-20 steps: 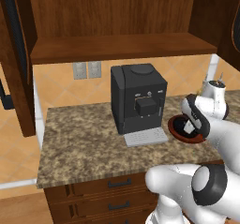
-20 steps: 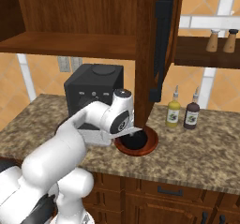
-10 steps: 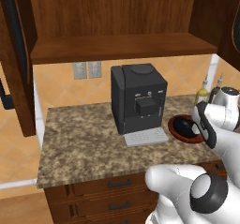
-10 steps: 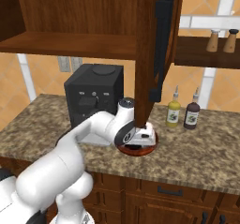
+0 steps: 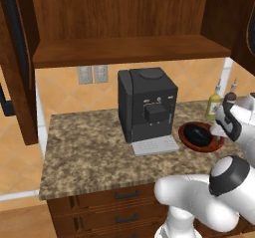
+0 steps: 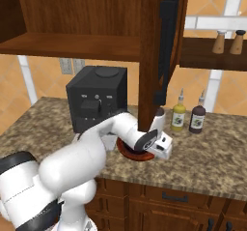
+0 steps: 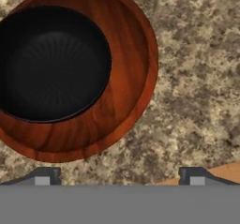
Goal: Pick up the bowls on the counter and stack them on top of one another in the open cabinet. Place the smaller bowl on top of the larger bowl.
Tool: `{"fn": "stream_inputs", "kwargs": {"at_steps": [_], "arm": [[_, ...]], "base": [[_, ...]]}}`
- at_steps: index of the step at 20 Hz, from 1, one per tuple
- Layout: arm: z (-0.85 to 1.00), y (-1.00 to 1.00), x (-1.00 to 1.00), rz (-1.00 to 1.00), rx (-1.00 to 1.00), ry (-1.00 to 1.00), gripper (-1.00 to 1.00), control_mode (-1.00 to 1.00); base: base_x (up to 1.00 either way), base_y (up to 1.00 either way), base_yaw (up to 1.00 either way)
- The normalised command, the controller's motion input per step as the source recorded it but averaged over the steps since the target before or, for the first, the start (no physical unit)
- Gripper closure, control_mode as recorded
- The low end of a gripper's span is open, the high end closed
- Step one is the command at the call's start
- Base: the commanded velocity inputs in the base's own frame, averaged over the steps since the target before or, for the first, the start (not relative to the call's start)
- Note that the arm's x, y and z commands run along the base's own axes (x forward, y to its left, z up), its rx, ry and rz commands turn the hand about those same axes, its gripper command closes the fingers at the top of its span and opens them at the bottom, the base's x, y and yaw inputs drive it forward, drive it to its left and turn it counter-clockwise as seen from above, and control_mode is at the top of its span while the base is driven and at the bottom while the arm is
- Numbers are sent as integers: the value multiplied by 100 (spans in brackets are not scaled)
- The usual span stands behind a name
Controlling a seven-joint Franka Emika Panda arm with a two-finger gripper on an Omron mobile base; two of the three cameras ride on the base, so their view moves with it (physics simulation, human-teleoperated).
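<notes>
Black smaller bowl [image 7: 49,61] nested inside reddish-brown larger bowl [image 7: 129,96], both sitting on speckled granite counter [image 7: 197,78], just right of coffee machine [image 5: 147,107] and near two bottles [image 6: 188,116]. Pincer [image 7: 119,175] spread wide, gripping nothing, poised above counter beside larger bowl's rim. Open cabinet [image 5: 124,50] overhead, shelf board bare.
</notes>
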Motion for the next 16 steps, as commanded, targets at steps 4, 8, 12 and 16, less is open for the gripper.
{"fn": "stream_inputs", "kwargs": {"at_steps": [4, 8, 12, 16], "arm": [[-5, -2, 23, -8, 0, 17, -100, -100], [-54, 0, 27, -5, 2, 2, -100, -100], [-43, -2, 19, -4, 2, -2, -100, -100], [-10, -13, 11, -5, 0, 0, -100, -100]], "base": [[0, 0, 0], [0, 0, 0], [0, 0, 0], [0, 0, 0]]}}
